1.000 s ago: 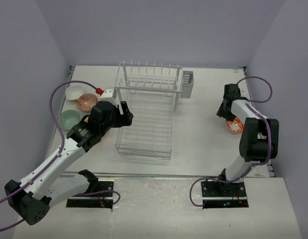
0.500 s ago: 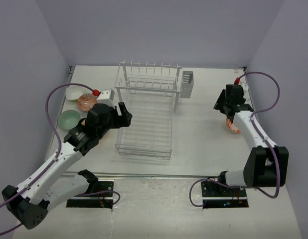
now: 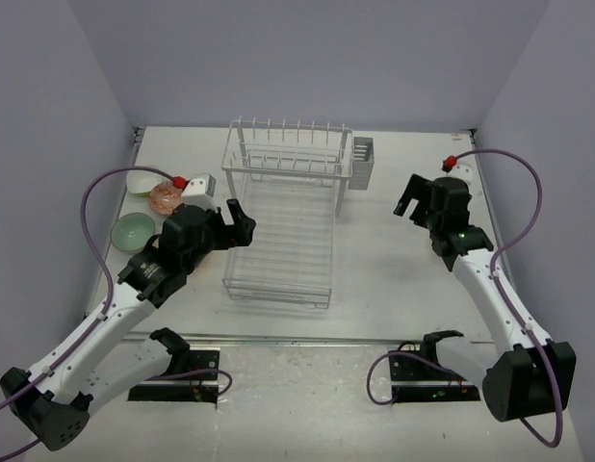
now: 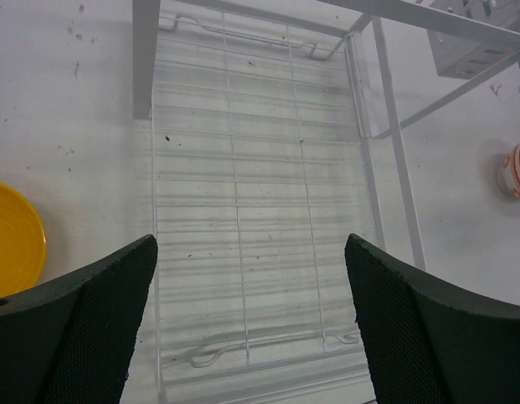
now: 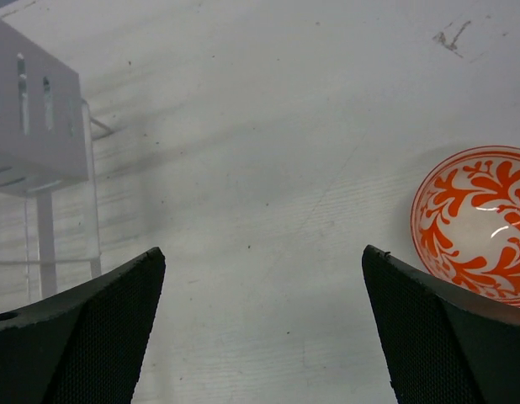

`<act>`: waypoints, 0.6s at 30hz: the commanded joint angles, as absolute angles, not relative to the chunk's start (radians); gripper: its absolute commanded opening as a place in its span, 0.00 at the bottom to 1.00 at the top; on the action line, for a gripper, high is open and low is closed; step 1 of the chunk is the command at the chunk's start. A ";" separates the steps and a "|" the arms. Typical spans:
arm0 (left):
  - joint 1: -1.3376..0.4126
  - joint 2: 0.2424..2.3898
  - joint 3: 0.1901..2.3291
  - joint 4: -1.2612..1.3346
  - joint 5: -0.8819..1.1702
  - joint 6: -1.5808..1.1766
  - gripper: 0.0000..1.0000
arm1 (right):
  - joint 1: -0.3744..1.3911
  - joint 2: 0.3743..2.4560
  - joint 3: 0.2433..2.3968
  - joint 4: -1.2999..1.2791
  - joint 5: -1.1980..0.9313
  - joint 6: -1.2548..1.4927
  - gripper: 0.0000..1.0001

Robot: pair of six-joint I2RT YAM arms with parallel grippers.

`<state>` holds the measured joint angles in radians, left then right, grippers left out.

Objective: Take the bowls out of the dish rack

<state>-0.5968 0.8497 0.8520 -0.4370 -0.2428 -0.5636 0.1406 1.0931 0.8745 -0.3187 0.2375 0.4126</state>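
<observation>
The white wire dish rack [image 3: 278,226] stands mid-table, its tray [image 4: 260,194] and prongs bare. My left gripper [image 3: 242,221] hovers at the rack's left edge, open over the tray [image 4: 250,241], nothing between its fingers. An orange-yellow bowl [image 4: 12,240] lies on the table just left of it. My right gripper [image 3: 410,199] is open above bare table right of the rack [image 5: 262,249]. A white bowl with orange-red pattern [image 5: 474,223] sits upright to its right, also seen in the left wrist view [image 4: 517,168]. A mint green bowl [image 3: 134,231] rests at the far left.
A pale bowl [image 3: 142,180] and a reddish patterned bowl [image 3: 168,197] sit at the back left beside the mint one. The grey cutlery holder [image 3: 363,161] hangs on the rack's back right corner [image 5: 33,126]. Purple walls close in the table.
My right gripper opened wide, left the patterned bowl on the table and swung up and left toward the rack. My left gripper opened a little wider and hardly moved.
</observation>
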 commanded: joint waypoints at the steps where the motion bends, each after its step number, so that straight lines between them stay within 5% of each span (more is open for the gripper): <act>1: -0.600 0.830 0.838 -0.382 -0.258 -0.552 0.93 | 0.167 1.019 0.827 -0.264 0.181 0.426 0.99; 5: -0.600 0.831 0.821 -0.376 -0.268 -0.558 1.00 | 0.210 0.936 0.743 -0.209 0.141 0.422 0.99; 18: -0.600 0.824 0.793 -0.365 -0.282 -0.581 1.00 | 0.290 0.749 0.632 -0.169 0.005 0.416 0.99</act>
